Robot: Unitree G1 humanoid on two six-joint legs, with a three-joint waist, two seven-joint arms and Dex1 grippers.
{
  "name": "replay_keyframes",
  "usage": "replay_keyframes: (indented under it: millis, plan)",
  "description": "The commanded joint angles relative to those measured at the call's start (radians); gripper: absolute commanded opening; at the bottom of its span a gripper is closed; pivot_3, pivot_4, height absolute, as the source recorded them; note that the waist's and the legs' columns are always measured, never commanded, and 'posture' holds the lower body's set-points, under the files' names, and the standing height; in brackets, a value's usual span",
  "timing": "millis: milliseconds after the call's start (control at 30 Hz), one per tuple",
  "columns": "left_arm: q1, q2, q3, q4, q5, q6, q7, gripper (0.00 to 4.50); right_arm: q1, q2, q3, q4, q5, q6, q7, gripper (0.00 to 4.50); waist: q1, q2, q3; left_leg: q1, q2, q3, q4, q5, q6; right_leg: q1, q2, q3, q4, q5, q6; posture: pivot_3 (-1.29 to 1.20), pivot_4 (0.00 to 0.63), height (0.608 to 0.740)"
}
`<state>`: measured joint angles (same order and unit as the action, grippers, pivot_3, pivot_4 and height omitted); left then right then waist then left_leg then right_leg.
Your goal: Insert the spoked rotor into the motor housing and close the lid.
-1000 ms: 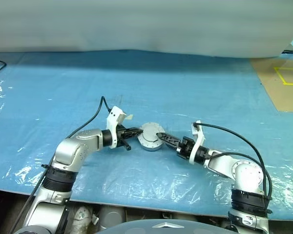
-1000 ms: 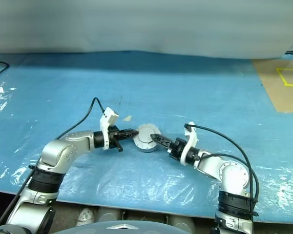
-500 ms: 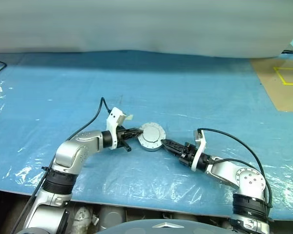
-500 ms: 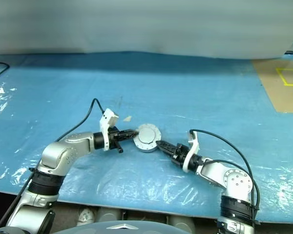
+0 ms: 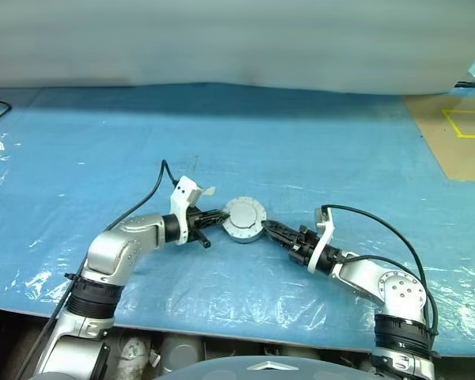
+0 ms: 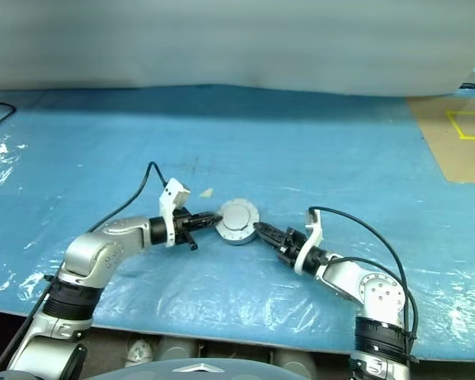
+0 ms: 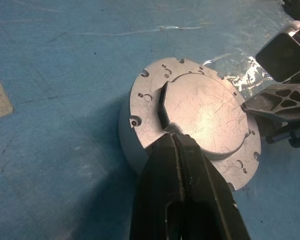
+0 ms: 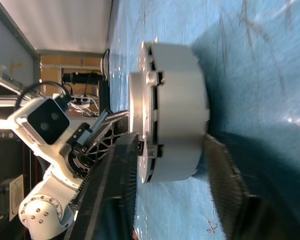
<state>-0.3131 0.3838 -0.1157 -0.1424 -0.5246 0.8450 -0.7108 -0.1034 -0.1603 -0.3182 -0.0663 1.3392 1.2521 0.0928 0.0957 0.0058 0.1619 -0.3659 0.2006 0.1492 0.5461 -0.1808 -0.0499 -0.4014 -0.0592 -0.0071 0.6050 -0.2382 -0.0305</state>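
**Operator:** I've got the plain grey round metal motor housing (image 7: 140, 145) sitting on the blue plastic-covered table (image 5: 317, 142) with its grey disc lid (image 7: 205, 117) down on top. I can't see the spoked rotor, so I judge it's already inside. My left gripper (image 7: 171, 135) has its two black fingers pressed together with nothing between them, tips resting on the lid's face by the dark notch. My right gripper (image 8: 170, 165) is partly open, one finger at the lid side and one at the base side of the housing, straddling it; I can't tell whether either pad is actually touching.

**Observer:** What worries you?

**Operator:** In the right wrist view there's a dark seam between the lid and the housing wall. If the right jaws squeeze off-centre, I think the housing could slide or tip out from between them, since only the left tips pin it from above. The plastic sheet looks slick too. And if the lid isn't seated square, pinching may jam it crooked.

**Observer:** What's changed?

**Operator:** A second ago the right gripper's fingertips lay over the lid's top face. Half a second ago they had pulled off to the housing's edge, nearly closed. Now they're reopened and bracket its side. The left gripper and the housing haven't moved.
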Motion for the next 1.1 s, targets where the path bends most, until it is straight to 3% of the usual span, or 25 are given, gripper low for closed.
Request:
replay_keyframes:
  millis: [33, 67, 367, 467, 633, 1100]
  plan:
    - [0.021, -0.004, -0.049, 0.006, 0.015, 0.019, -0.001, 0.0, 0.003, 0.0, 0.023, -0.024, 0.006, -0.01, 0.003, 3.07, 0.001, 0.001, 0.0, 0.0, 0.0, 0.0, 0.0, 0.0, 0.0, 0.0, 0.0, 0.0, 0.0, 0.0, 0.0, 0.0, 0.15, 0.74]
    - [0.02, -0.005, -0.049, 0.006, 0.016, 0.019, -0.001, 0.0, 0.003, 0.0, 0.024, -0.022, 0.005, -0.015, 0.002, 3.35, 0.001, 0.0, 0.0, 0.0, 0.0, 0.0, 0.0, 0.0, 0.0, 0.0, 0.0, 0.0, 0.0, 0.0, 0.0, 0.0, 0.15, 0.74]
    - [0.023, -0.001, -0.052, 0.003, 0.018, 0.018, -0.002, 0.0, -0.003, 0.009, 0.018, 0.009, 0.029, -0.039, -0.01, 3.35, 0.001, 0.0, -0.001, 0.0, -0.001, 0.0, 0.0, 0.0, 0.0, 0.0, -0.001, 0.0, 0.0, 0.0, 0.0, 0.0, 0.15, 0.74]
    - [0.023, 0.0, -0.052, 0.003, 0.018, 0.018, -0.003, 0.0, -0.003, 0.012, 0.011, 0.016, 0.048, -0.045, -0.012, 2.79, 0.001, 0.0, -0.001, 0.0, -0.001, 0.0, 0.0, 0.0, 0.0, 0.0, -0.001, 0.0, 0.0, -0.001, 0.0, 0.0, 0.15, 0.74]
    - [0.024, -0.001, -0.056, 0.003, 0.019, 0.017, -0.002, 0.0, 0.005, 0.002, 0.01, 0.015, 0.082, -0.042, -0.015, 1.12, 0.002, 0.0, -0.001, -0.001, -0.001, 0.0, 0.0, 0.0, 0.0, 0.0, -0.002, 0.0, 0.0, 0.0, 0.0, 0.0, 0.15, 0.74]
    - [0.014, -0.015, -0.02, 0.001, 0.031, -0.004, 0.041, 0.0, 0.029, -0.038, 0.037, 0.008, 0.123, -0.022, -0.024, 1.03, 0.002, 0.0, -0.001, -0.002, -0.002, -0.001, 0.0, 0.0, 0.0, 0.0, -0.002, -0.001, -0.001, 0.0, 0.003, 0.0, 0.15, 0.74]
